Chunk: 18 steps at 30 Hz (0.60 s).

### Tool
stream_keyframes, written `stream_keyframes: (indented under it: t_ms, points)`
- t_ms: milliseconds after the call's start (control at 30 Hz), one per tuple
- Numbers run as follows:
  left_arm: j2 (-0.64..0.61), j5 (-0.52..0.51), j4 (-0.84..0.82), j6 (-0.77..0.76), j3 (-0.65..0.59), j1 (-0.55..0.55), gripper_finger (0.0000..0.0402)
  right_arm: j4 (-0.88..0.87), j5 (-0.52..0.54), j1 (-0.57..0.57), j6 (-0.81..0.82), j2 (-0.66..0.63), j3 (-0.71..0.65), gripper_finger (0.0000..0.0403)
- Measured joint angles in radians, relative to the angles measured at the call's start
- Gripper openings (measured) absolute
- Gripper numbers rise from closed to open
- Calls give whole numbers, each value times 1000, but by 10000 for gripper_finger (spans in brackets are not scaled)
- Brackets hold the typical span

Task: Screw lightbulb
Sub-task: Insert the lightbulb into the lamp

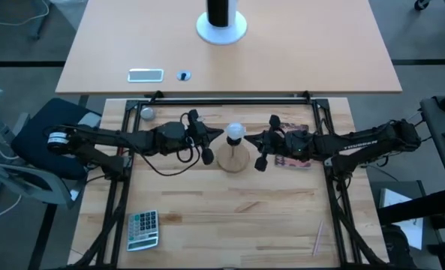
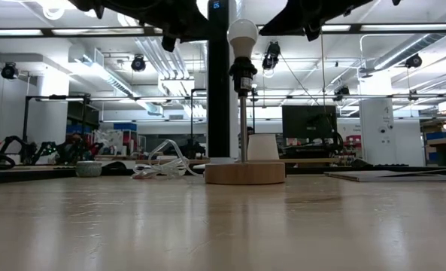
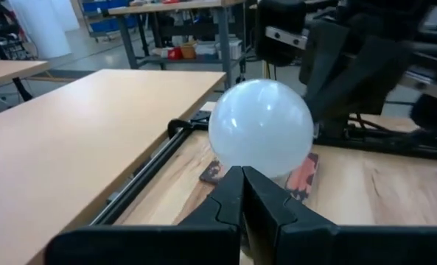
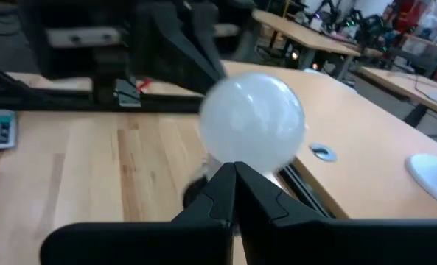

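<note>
The left gripper (image 1: 207,135) and the right gripper (image 1: 261,141) both have their fingers pressed together, holding nothing. They sit just beside the lightbulb (image 1: 235,133), one on each side. The lightbulb stands upright in the socket above the wooden stand (image 1: 233,159), so it seems already seated.
</note>
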Motion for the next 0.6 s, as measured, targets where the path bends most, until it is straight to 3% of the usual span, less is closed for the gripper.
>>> stream_keyframes:
  t_ms: [200,467,600]
  points:
    - [-30,82,-12,-3,0,-1,0,-41,89,-12,-12,-13,0,2]
    - [8,103,45,7,0,0,0,37,17,-68,-46,7,0,2]
    - [30,57,59,7,0,6,0,61,-5,-69,-48,16,0,2]
